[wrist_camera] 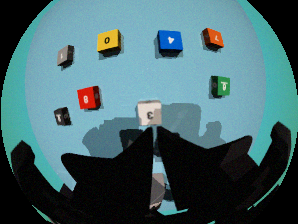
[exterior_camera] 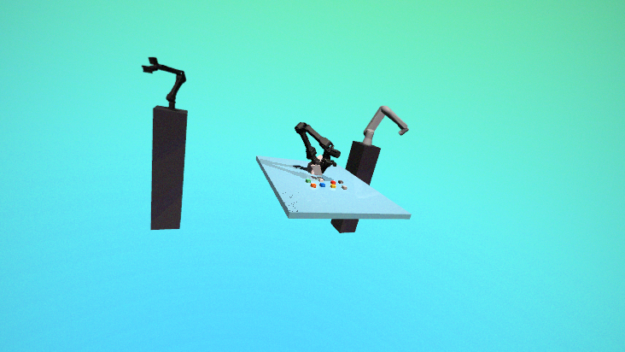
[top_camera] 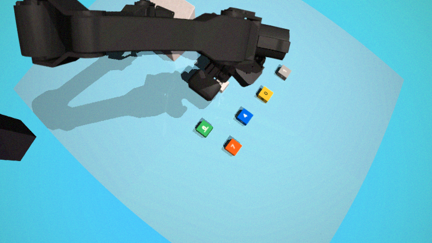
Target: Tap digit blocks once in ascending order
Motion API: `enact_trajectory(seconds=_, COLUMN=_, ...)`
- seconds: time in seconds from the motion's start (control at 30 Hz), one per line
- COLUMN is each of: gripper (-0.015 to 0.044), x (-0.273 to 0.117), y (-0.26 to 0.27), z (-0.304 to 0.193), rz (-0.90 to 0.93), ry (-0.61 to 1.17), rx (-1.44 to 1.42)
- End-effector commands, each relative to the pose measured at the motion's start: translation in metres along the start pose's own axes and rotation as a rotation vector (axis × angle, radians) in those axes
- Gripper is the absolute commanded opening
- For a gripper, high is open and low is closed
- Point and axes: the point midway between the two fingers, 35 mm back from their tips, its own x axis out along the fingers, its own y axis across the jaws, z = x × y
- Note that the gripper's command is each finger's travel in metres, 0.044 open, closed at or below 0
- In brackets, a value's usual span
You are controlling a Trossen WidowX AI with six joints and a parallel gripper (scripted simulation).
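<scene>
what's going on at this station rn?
The black arm's pincer, shut with nothing in it, is just over or at the white "3" block; contact can't be told from these views. Seven other blocks lie around it on the pale blue table, each with one digit, to be tapped in ascending order. The yellow block reads 0 and the blue one reads 4.
</scene>
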Motion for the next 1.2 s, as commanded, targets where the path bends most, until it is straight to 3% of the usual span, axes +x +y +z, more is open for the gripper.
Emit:
enact_trajectory(seconds=0.0, gripper=0.0020, x=0.025, y=-0.002, z=-0.005, rz=-0.012, ry=0.002, rx=-0.011)
enact_trajectory(seconds=0.8, gripper=0.0020, x=0.055, y=-0.003, z=-0.006, rz=-0.014, ry=0.002, rx=-0.011)
enact_trajectory(seconds=1.17, gripper=0.0020, x=0.025, y=-0.002, z=-0.005, rz=-0.012, ry=0.002, rx=-0.011)
